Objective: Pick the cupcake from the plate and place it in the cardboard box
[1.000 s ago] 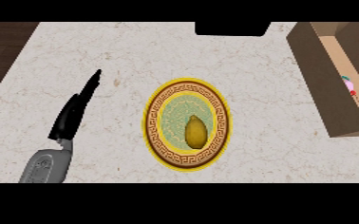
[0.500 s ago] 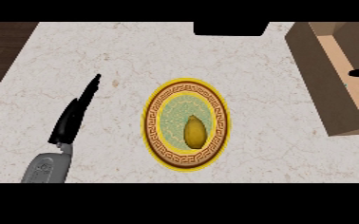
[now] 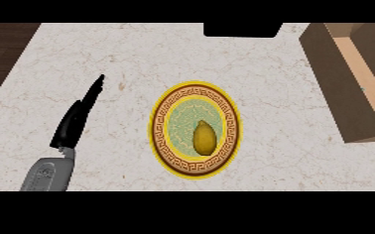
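Observation:
A round plate (image 3: 169, 151) with a yellow rim and brown patterned band lies at the middle of the pale marble counter. On its green centre sits a small olive-yellow, egg-shaped object (image 3: 204, 138), where the cupcake is named. The cardboard box (image 3: 338, 79) stands at the right edge, its brown wall facing the plate and its inside partly cut off. My left hand (image 3: 76, 119) shows at the left on its grey forearm, fingers straight and pointing up, well left of the plate and holding nothing. My right hand does not show.
A black block (image 3: 242, 29) sits at the counter's far edge, above the plate. Dark wood floor (image 3: 15, 42) shows past the counter's upper left corner. Bare marble separates the plate from the box.
The view has shifted slightly, so the box sits a little further right and shows less of its inside. The left hand and the plate keep their places relative to each other.

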`<state>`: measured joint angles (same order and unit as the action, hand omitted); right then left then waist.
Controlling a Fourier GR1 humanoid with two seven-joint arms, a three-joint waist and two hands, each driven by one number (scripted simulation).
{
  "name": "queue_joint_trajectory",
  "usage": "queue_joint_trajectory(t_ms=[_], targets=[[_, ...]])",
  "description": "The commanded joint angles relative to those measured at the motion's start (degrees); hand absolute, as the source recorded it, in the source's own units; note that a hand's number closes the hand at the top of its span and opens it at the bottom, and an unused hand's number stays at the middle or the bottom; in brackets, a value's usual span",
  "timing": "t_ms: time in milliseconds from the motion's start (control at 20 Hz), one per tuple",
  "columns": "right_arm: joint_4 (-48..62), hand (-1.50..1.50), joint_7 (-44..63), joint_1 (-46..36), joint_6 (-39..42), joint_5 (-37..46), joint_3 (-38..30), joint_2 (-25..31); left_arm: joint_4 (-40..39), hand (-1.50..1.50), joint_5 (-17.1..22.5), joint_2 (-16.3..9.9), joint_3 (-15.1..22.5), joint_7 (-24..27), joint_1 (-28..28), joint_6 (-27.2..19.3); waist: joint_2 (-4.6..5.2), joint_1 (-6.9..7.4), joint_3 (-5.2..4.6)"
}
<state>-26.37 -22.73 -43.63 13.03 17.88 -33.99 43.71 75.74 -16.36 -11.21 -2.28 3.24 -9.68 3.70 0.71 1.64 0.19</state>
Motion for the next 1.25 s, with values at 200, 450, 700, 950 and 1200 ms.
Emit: queue_joint_trajectory(t_ms=[200,450,700,950,1200], targets=[[9.77,-1.5,-7.55,-1.68,-1.82,-5.17,-7.16,4.52,0.44,0.0,-0.18,0.32,0.11,1.16,0.43,-0.21,0.47,1.12,0.1],[12.46,-1.5,-13.16,4.1,2.17,-7.91,-11.08,10.63,0.25,0.0,-0.48,1.34,0.65,-0.44,-0.91,-0.57,0.75,0.46,0.26],[14.78,-1.5,-16.23,7.33,2.72,-9.8,-13.69,12.46,2.17,0.0,-0.01,0.49,0.5,-1.05,0.15,0.48,0.84,1.14,0.45],[15.33,-1.5,-18.91,9.0,3.89,-9.27,-13.26,12.72,0.52,0.0,-1.04,2.61,1.82,-0.74,-0.27,-0.85,0.98,1.02,0.42],[15.62,-1.5,-20.9,11.18,4.39,-7.49,-11.72,13.24,0.04,0.0,-1.39,1.45,0.94,-0.43,-2.01,-1.0,1.08,1.14,0.45]])
